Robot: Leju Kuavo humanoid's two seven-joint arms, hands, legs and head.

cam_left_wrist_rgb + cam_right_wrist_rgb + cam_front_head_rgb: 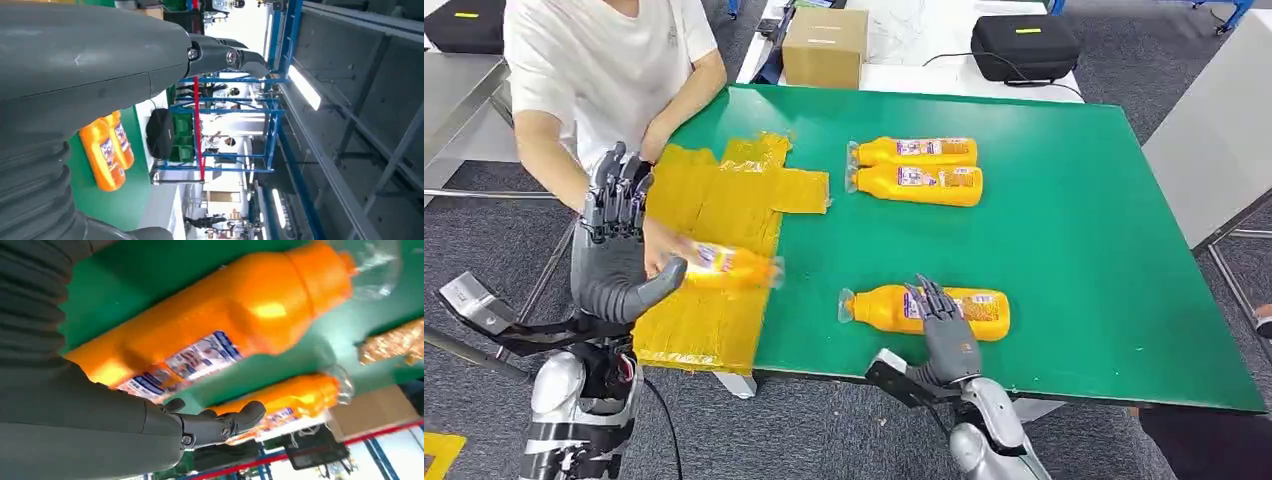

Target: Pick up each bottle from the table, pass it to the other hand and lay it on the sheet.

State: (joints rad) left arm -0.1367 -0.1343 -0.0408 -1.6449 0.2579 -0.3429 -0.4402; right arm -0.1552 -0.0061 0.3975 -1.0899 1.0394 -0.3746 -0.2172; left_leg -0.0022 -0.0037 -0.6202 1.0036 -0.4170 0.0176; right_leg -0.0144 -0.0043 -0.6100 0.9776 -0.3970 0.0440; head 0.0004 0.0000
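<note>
Head view: we are seeing the green counter filling the centre and right of the frame, with the yellow sheet lying over its left part. Two orange bottles are lying side by side, touching, in the upper middle, caps pointing toward the sheet. A third bottle is lying in the lower middle, near the counter's near edge. The right hand is resting over this near bottle with fingers spread across its label; it is not gripping. The left hand is standing upright at the left of the frame, palm open, fingers apart and holding nothing. Just beside it a person's hand is holding a blurred fourth bottle over the sheet. The person in a white shirt is at upper left. A cardboard box and a black case are sitting on the white table beyond the counter, at the top of the frame.

Left wrist view: we are seeing the left hand from behind, fingers extended and free; the two bottles are lying at lower left on the green surface.

Right wrist view: the right hand is hovering close to the near bottle, which is filling the upper middle; its fingers are pointing along the bottle, not visibly closed on it.
</note>
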